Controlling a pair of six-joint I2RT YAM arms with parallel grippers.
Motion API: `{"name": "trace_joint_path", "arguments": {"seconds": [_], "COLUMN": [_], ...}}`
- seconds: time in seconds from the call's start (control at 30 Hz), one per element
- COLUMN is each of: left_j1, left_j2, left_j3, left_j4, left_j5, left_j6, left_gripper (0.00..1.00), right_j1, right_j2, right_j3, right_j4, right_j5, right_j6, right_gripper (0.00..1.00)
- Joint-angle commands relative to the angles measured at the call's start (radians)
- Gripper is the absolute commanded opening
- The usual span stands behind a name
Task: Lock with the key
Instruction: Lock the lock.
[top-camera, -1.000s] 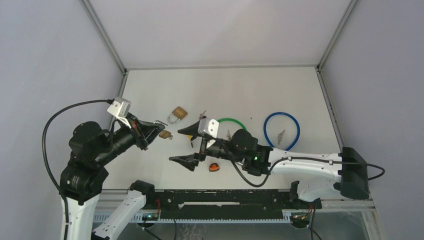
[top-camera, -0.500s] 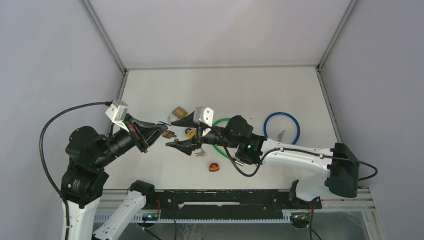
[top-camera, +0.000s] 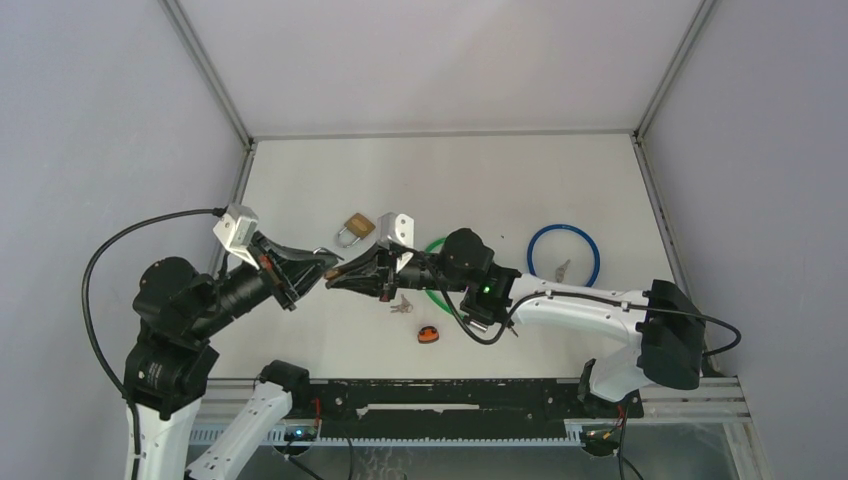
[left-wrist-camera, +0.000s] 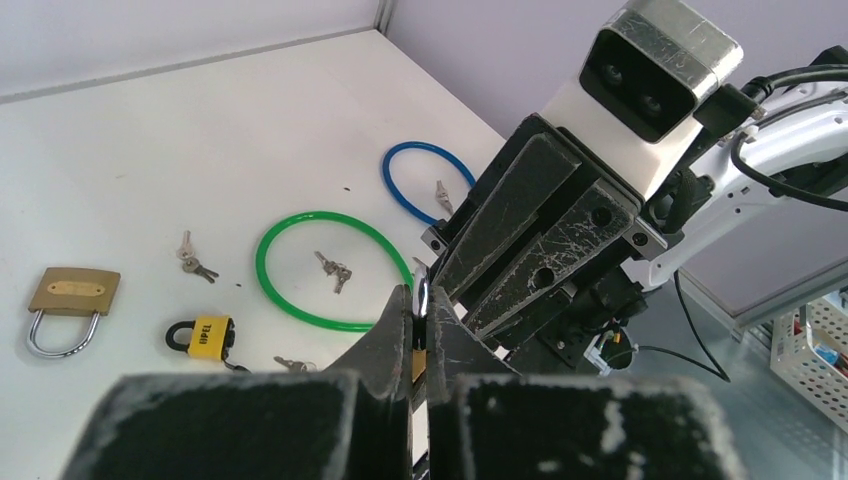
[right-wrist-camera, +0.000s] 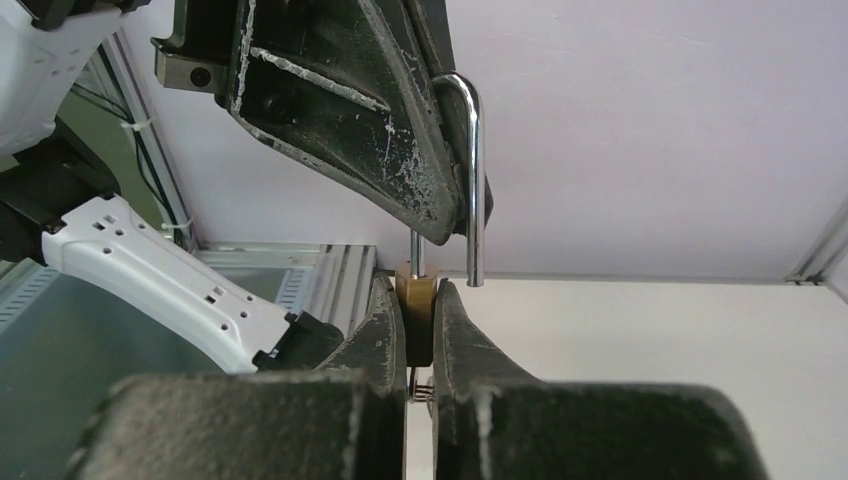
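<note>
The right jaws, spread a second ago, are now pinching the brass padlock (right-wrist-camera: 417, 300) above the table (top-camera: 520, 180), toward 9 o'clock. The left jaws are clamping its open shackle (right-wrist-camera: 476, 180), so pressing it shut is becoming possible. The key is seemingly hidden.

Padlock (right-wrist-camera: 416, 300) sits between left gripper (top-camera: 322, 263) and right gripper (top-camera: 336, 281).

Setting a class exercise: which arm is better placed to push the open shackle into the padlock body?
Likely left: the left tool grips the shackle, whose free end sits outside the padlock body, while the right tool clamps that body.
</note>
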Motion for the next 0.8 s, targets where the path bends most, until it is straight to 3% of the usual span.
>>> {"name": "trace_joint_path", "arguments": {"seconds": [0.0,0.1,0.2,0.23,0.3,0.4,0.5,0.53,0.67,0.77], "left_j1": [-0.003,-0.004,-0.003,-0.002,-0.002,-0.001,-0.002,-0.002,-0.003,-0.009], "left_j2": [-0.025,-0.046,-0.071,-0.080,-0.100,-0.154,-0.169,-0.154,-0.003,0.084], "left_j3": [-0.028,-0.048,-0.072,-0.074,-0.069,-0.048,0.008,0.018,0.064,0.150], "left_j4": [0.066,0.056,0.043,0.037,0.030,-0.052,-0.292,-0.321,-0.380,-0.414], "left_j5": [-0.012,-0.042,-0.102,-0.139,-0.194,-0.096,0.087,0.102,0.096,0.197], "left_j6": [-0.004,0.026,0.121,0.175,0.363,0.777,1.198,1.219,1.038,0.939], "left_gripper": [0.00,0.03,0.61,0.73,0.82,0.82,0.77,0.75,0.62,0.62], "right_j1": [-0.005,-0.010,-0.020,-0.026,-0.038,-0.064,-0.067,-0.066,-0.070,-0.081], "right_j2": [-0.017,-0.041,-0.066,-0.075,-0.097,-0.136,-0.170,-0.184,-0.234,-0.275], "right_j3": [0.047,0.047,0.048,0.047,0.032,-0.002,-0.006,-0.007,-0.006,-0.006], "right_j4": [0.036,-0.016,-0.079,-0.103,-0.141,-0.204,-0.333,-0.378,-0.532,-0.649], "right_j5": [0.007,0.029,0.030,0.024,0.014,-0.008,-0.033,-0.046,-0.045,-0.064], "right_j6": [0.054,0.058,0.083,0.093,0.111,0.137,0.078,0.053,-0.048,-0.132], "right_gripper": [0.00,0.00,0.00,0.00,0.00,0.00,0.00,0.00,0.00,0.00]}}
